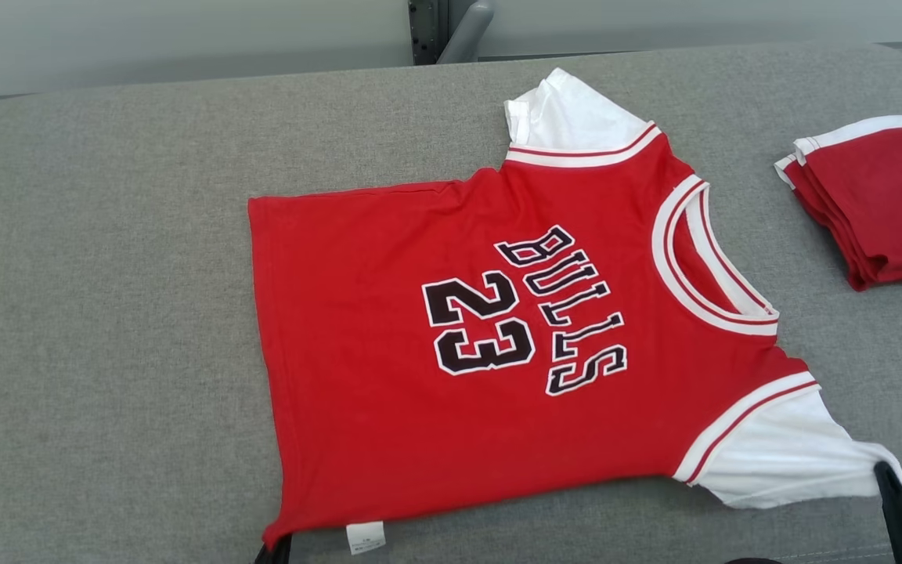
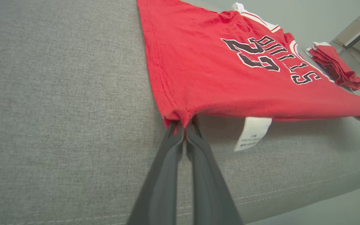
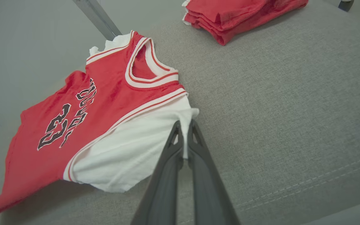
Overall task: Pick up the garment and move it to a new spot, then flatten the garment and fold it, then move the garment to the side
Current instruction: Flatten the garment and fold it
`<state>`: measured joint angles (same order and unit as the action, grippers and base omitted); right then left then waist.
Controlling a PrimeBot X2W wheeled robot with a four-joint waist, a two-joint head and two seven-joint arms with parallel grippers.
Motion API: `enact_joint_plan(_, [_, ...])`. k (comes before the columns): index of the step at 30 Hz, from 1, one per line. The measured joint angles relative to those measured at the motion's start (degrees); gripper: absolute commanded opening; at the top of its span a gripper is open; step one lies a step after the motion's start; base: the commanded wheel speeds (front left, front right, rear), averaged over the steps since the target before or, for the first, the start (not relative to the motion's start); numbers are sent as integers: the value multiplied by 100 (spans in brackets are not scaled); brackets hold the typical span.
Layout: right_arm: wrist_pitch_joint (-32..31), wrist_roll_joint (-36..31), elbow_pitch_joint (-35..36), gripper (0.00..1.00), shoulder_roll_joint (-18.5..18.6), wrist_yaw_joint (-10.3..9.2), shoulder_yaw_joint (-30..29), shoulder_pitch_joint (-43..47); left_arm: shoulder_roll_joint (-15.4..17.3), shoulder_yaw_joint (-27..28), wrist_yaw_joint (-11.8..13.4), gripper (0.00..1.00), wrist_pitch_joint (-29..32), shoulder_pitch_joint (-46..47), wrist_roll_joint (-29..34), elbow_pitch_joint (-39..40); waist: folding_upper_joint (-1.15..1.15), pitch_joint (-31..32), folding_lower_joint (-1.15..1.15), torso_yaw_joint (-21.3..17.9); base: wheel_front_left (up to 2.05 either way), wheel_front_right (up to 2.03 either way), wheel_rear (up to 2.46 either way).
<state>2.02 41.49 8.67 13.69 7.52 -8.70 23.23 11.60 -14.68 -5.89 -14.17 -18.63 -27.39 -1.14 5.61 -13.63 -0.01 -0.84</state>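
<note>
A pale wall runs behind a desk point(image 1: 106, 313) padded in grey woven fabric. From the head view, the jersey point(image 1: 420, 376) lies face up and nearly flat across the middle of the desk, neck hole toward my right. A folded red pile point(image 1: 882, 204) sits well apart at the far right. My left end effector point(image 1: 272, 552) shows as a dark tip at the near hem corner, beside the care label point(image 1: 365, 537). My right end effector point(image 1: 892, 476) sits at the tip of the near white sleeve point(image 1: 780, 454).

In the left wrist view, the left end effector point(image 2: 184, 125) is pinched tight on the red hem corner, and the cloth bunches into a small pucker at the tips.

In the right wrist view, the right end effector point(image 3: 184, 125) is closed on a thin fold of the white sleeve's edge.

I judge the jersey light, soft and limp. It will sag and wrinkle between two grips, and a thin pinch could slip. Corners and stitched hems look like the best holds, taken through both layers, with the pair pulled apart gently to keep the panel taut.
</note>
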Motion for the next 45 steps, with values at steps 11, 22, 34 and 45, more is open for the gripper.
enact_joint_plan(11, [-611, 113, 165, 0, 163, -3, 319, -1548, 267, 59, 193, 0, 1526, 544, -398, 900, -2, -343, 0, -20, 0, 0, 0])
enact_joint_plan(22, [-1083, -309, -956, 0, 322, -3, 802, -3172, 365, -64, 364, 0, 2800, 2030, -517, 779, -3, -653, 1, 144, 0, 0, 0])
enact_joint_plan(34, [-881, -935, -2533, 100, 423, -3, 1322, -4413, 427, -190, 385, 0, 3260, 2896, -433, -477, -3, -679, 1, 147, 0, 0, 0])
enact_joint_plan(45, [377, -1496, -2929, 100, 616, -2, 1543, -4684, 420, -212, 450, 100, 3153, 2721, -471, -582, -3, -528, 1, 90, 0, 0, 0])
